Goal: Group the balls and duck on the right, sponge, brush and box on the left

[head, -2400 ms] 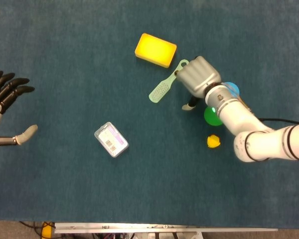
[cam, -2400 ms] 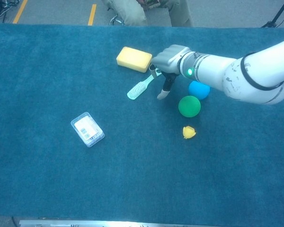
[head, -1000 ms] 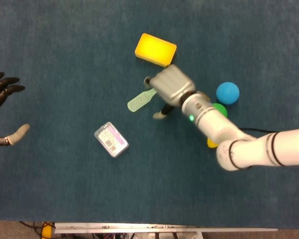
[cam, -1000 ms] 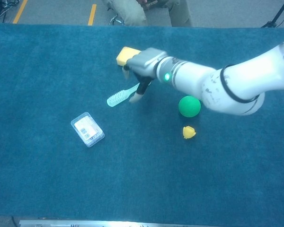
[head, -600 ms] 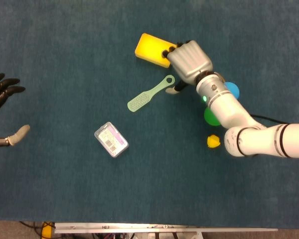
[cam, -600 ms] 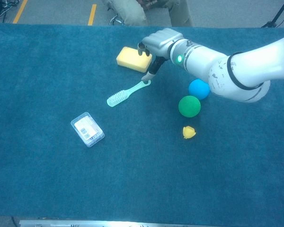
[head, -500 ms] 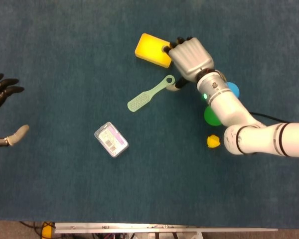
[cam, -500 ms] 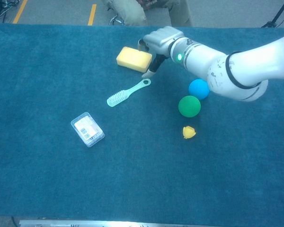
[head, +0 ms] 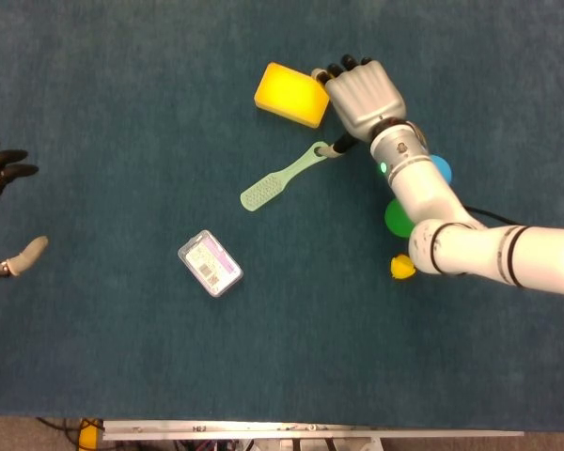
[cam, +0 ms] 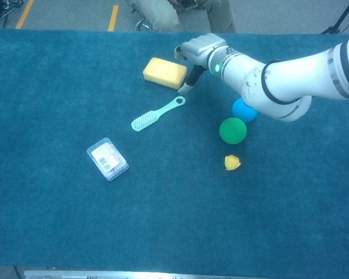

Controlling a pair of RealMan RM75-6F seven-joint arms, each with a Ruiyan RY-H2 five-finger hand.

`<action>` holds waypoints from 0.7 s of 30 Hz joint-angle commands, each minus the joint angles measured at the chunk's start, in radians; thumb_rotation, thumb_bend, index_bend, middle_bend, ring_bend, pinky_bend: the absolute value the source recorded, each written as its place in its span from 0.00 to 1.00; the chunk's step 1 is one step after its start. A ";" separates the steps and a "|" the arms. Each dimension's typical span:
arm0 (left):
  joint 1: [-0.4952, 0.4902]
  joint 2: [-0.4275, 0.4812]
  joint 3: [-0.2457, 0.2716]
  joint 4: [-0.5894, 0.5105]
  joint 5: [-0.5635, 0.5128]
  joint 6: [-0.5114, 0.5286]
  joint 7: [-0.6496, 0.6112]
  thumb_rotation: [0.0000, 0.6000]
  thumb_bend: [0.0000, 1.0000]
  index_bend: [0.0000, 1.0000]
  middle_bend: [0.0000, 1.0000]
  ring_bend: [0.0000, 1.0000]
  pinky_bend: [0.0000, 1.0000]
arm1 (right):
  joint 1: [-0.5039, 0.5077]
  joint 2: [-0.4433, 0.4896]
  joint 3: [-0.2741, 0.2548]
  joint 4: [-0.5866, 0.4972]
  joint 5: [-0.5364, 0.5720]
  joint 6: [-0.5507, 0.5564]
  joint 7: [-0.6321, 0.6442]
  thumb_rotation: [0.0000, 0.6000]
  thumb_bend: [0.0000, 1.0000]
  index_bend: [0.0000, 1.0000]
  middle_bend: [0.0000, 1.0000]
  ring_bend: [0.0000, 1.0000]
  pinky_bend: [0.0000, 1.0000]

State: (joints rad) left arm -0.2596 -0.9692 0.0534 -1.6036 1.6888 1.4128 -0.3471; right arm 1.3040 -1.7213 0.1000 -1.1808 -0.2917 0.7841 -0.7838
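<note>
The yellow sponge (head: pixel 292 94) (cam: pixel 164 72) lies at the back centre. The mint brush (head: pixel 283 177) (cam: pixel 157 114) lies slanted just in front of it. A clear box (head: pixel 210 263) (cam: pixel 107 158) sits further left and nearer. My right hand (head: pixel 362 97) (cam: pixel 200 49) hovers by the sponge's right edge, holding nothing, its thumb pointing down near the brush's handle loop. The blue ball (cam: pixel 243 110), green ball (cam: pixel 232 130) and yellow duck (head: pixel 402 267) (cam: pixel 232 162) sit right of the brush; in the head view my forearm partly covers both balls. My left hand (head: pixel 0 216) is open at the left edge.
Everything rests on a blue carpeted table (head: pixel 122 376). Its front edge (head: pixel 310 430) runs along the bottom of the head view. A person's legs and a floor with yellow lines (cam: pixel 113 16) show beyond the far edge.
My right hand let go of the brush after dragging it left, then moved back and right to the sponge's right edge. The brush has lain still since. My left hand drifted slightly left.
</note>
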 commanded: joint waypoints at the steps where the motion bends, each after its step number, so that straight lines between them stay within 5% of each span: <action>1: 0.002 0.001 0.000 0.000 -0.001 0.001 0.000 0.37 0.25 0.19 0.15 0.05 0.00 | 0.006 -0.017 0.006 0.028 0.028 -0.027 -0.018 0.64 0.05 0.15 0.21 0.12 0.24; 11: 0.005 0.003 -0.003 -0.001 -0.003 0.003 -0.002 0.37 0.25 0.19 0.14 0.05 0.00 | 0.014 -0.014 -0.001 0.010 0.046 -0.092 -0.034 0.64 0.05 0.15 0.21 0.13 0.24; 21: 0.003 0.003 -0.009 -0.004 -0.003 0.006 0.000 0.37 0.25 0.19 0.15 0.05 0.00 | -0.005 0.096 -0.011 -0.235 -0.060 -0.168 0.050 0.64 0.05 0.14 0.21 0.13 0.24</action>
State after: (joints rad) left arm -0.2564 -0.9660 0.0441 -1.6072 1.6856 1.4184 -0.3470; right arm 1.3097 -1.6718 0.0905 -1.3353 -0.3073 0.6451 -0.7721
